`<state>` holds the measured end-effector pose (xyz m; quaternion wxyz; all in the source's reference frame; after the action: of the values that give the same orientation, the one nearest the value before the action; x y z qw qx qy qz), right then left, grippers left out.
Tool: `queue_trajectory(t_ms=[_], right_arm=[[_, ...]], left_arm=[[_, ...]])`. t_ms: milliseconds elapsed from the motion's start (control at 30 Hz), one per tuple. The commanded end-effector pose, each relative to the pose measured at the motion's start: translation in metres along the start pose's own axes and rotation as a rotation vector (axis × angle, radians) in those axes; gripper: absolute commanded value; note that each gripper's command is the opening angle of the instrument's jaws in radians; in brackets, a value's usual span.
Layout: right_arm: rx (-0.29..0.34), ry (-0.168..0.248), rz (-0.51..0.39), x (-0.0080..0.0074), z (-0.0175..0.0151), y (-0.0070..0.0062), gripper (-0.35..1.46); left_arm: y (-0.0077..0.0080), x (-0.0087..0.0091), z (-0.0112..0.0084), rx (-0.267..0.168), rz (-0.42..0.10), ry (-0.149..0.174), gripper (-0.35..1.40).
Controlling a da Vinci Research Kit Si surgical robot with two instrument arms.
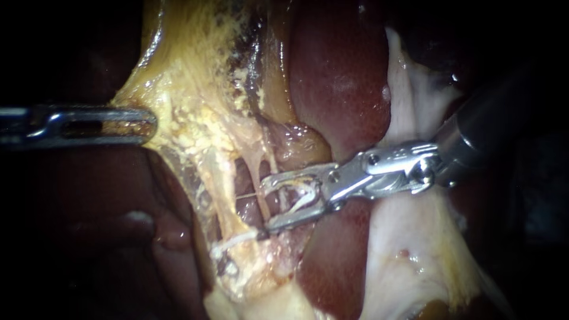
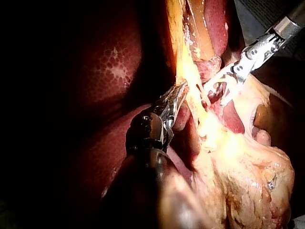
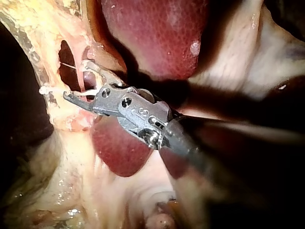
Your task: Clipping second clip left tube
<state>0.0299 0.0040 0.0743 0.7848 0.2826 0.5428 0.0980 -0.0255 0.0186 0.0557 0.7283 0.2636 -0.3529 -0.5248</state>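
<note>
My right instrument (image 1: pixel 265 205) comes in from the upper right with its jaws open. They straddle a thin pale tube (image 1: pixel 265 169) that runs down from the yellow tissue (image 1: pixel 189 101). A pale clip (image 1: pixel 303 198) sits between the jaws. A second pale tube (image 1: pixel 216 195) runs to the left of it, across a dark gap. A white clip (image 1: pixel 234 239) lies across the tissue just below the lower jaw. My left instrument (image 1: pixel 148 124) enters from the left, shut on the edge of the yellow tissue, which looks stretched. The left wrist view shows the same grip (image 2: pixel 175 98).
Dark red liver (image 1: pixel 338 77) rises behind the tubes, and another lobe (image 1: pixel 329 266) lies under the right instrument. White fatty tissue (image 1: pixel 415 249) spreads under the right shaft. In the right wrist view the open jaws (image 3: pixel 76 80) sit at the tissue window.
</note>
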Motion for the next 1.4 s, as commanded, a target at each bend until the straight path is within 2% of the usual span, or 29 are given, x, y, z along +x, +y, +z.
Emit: queue_trajectory(t_ms=[33,200,400,533,800,1000,1200,1400], right_arm=[[0.002,-0.001,-0.001,0.0001,0.0002,-0.0002,0.48],[-0.002,0.009,0.015,0.0006,0.0012,-0.0007,0.51],[0.002,0.016,0.042,0.0005,0.0020,-0.0008,0.51],[0.007,0.015,0.059,-0.0003,0.0032,-0.0008,0.51],[0.029,0.013,0.088,-0.0031,0.0069,-0.0008,0.51],[0.051,0.011,0.108,-0.0038,0.0088,-0.0010,0.51],[0.081,0.006,0.115,-0.0039,0.0093,-0.0012,0.51],[0.159,0.066,0.152,-0.0034,0.0093,-0.0018,0.50]], left_arm=[[0.0000,0.0000,0.0001,0.000,0.000,0.000,-0.35],[-0.0002,0.0000,0.0000,-0.001,0.000,0.000,-0.35],[-0.0003,0.0001,0.0000,-0.001,-0.001,-0.001,-0.35],[-0.0004,0.0000,0.0001,-0.002,-0.001,-0.001,-0.35],[-0.0006,0.0001,0.0000,-0.002,-0.002,-0.002,-0.35],[-0.0007,0.0001,0.0000,-0.003,-0.002,-0.002,-0.35],[-0.0007,0.0001,0.0000,-0.003,-0.002,-0.002,-0.35],[-0.0007,0.0001,0.0000,-0.003,-0.002,-0.002,-0.35]])
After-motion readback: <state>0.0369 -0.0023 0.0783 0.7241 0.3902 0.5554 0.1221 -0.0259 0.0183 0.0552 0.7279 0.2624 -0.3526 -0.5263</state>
